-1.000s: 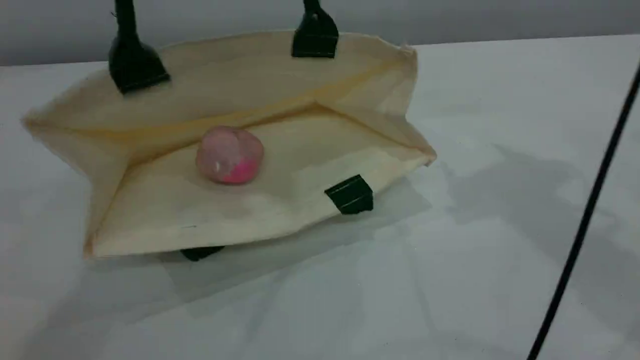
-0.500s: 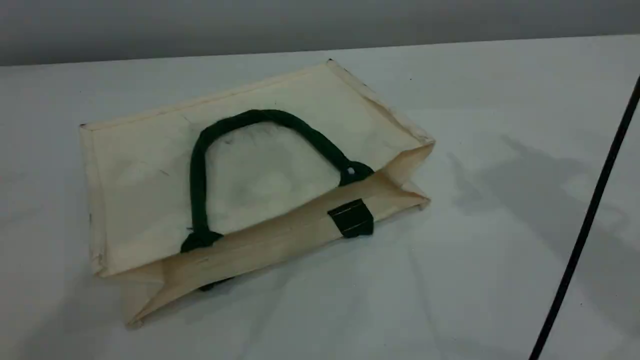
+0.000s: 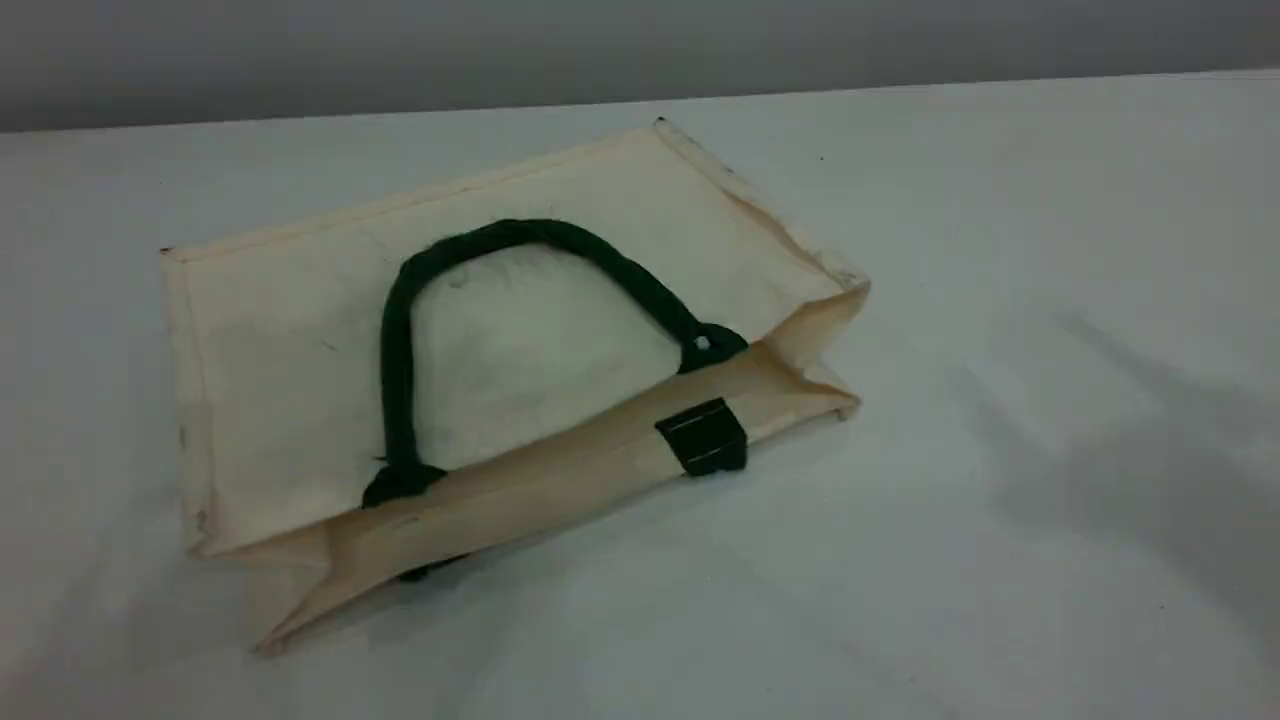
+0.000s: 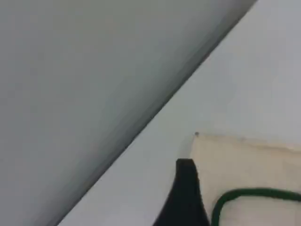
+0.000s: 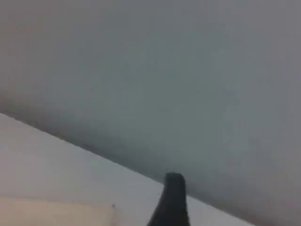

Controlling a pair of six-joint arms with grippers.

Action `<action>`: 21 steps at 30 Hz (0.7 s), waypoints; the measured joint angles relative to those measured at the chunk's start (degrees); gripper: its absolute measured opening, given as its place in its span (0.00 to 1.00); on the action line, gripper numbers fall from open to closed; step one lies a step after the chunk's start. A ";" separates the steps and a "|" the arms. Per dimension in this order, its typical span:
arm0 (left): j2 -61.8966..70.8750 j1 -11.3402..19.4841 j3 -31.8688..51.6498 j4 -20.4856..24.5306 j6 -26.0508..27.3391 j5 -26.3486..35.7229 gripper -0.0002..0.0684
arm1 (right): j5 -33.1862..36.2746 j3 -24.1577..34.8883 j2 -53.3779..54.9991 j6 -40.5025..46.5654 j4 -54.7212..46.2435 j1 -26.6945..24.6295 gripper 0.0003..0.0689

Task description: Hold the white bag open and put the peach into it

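Observation:
The white bag (image 3: 300, 330) lies flat on the table, its mouth toward the near edge and pressed nearly shut. One dark green rope handle (image 3: 397, 350) rests in an arch on its upper side, and a green tab (image 3: 703, 437) shows on the lower lip. The peach is hidden. Neither arm appears in the scene view. In the left wrist view my left gripper (image 4: 187, 183) hovers above a far corner of the bag (image 4: 249, 160), one dark fingertip showing, holding nothing. My right gripper (image 5: 173, 197) is raised, facing the wall, with the bag's edge (image 5: 56, 212) low in its view.
The white table (image 3: 1000, 500) stretches around the bag, with soft shadows on its right side. A grey wall (image 3: 640, 50) runs along the far edge.
A second ago the bag's upper side was held up by its handle with the peach lying inside. The handle was let go and the bag fell flat over the peach. The black cable left the view.

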 joint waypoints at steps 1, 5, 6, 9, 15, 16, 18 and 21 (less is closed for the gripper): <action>-1.65 0.00 0.00 -0.28 -0.81 -0.07 0.81 | 0.60 0.00 -2.17 -0.23 0.00 0.00 0.84; -8.07 0.00 0.00 -0.36 -2.78 1.88 0.81 | 3.69 0.00 -11.04 -1.29 0.00 0.00 0.84; -9.99 0.00 0.00 -0.36 -3.34 2.55 0.81 | 4.76 0.00 -13.40 -1.29 0.00 0.00 0.84; -15.72 0.00 0.58 -0.36 -6.51 3.81 0.81 | 8.12 0.06 -19.92 -1.23 0.00 0.00 0.84; -27.54 0.00 6.91 -0.36 -12.35 8.72 0.81 | 15.08 0.06 -29.67 -1.17 0.07 0.00 0.84; -29.32 0.00 8.36 -0.36 -12.41 8.78 0.81 | 16.12 0.06 -30.73 -1.13 0.27 0.00 0.84; -33.78 0.00 12.31 -0.68 -12.31 8.84 0.81 | 18.15 0.06 -31.98 -1.13 0.34 0.00 0.84; -40.22 0.00 19.15 -1.13 -11.79 6.03 0.81 | 22.60 0.19 -32.13 -1.13 0.45 0.00 0.84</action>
